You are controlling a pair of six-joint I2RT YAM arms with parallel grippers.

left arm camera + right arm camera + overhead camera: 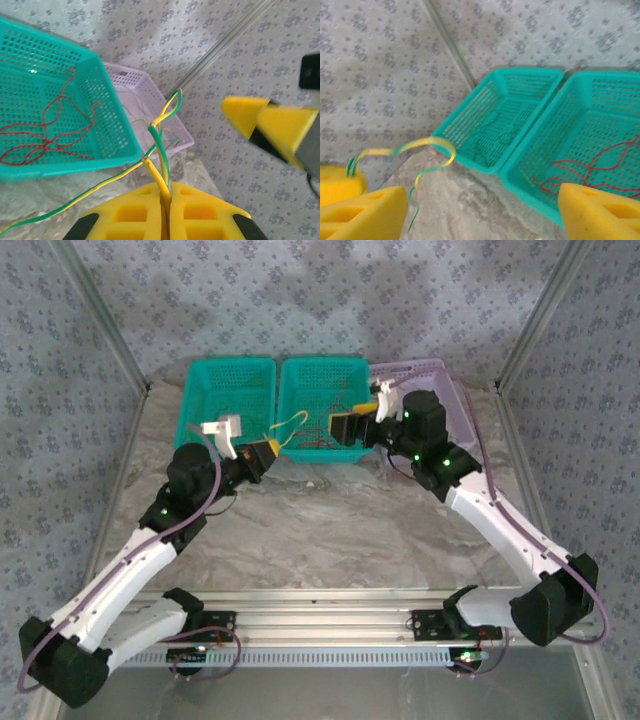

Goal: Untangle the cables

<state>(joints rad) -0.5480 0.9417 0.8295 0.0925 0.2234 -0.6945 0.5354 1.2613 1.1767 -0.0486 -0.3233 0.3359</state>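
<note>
The left gripper (166, 194) is pinched narrow on a yellow-green cable (161, 131), the strand running up between its yellow pads. From the grip the cable loops upward toward 1 o'clock. A second length trails off toward 8 o'clock, low over the counter (330, 515).

In the top view this gripper sits just off the near rim of the middle teal basket (295, 452), at its 7 o'clock corner, and the cable arcs over that rim.

The right gripper (355, 428) stands wide, its two yellow fingers (365, 215) far apart with nothing between them. It hangs over the 5 o'clock corner of the middle teal basket, close to the wall shared with the lilac basket (450, 390).

Red cables (50, 130) lie curled on the floor of the middle teal basket. A dark green cable (492, 137) lies in the left teal basket (200, 400). Thin pale wires show in the lilac basket, their colour hard to tell.

The three baskets stand in a row at 12 o'clock on the counter, walls touching. Metal frame posts (105, 320) rise at 10 and 2 o'clock, the right one just beside the lilac basket. Bare marbled counter lies between the baskets and the rail (330, 620) at 6 o'clock, with the two forearms angling in from either side.
</note>
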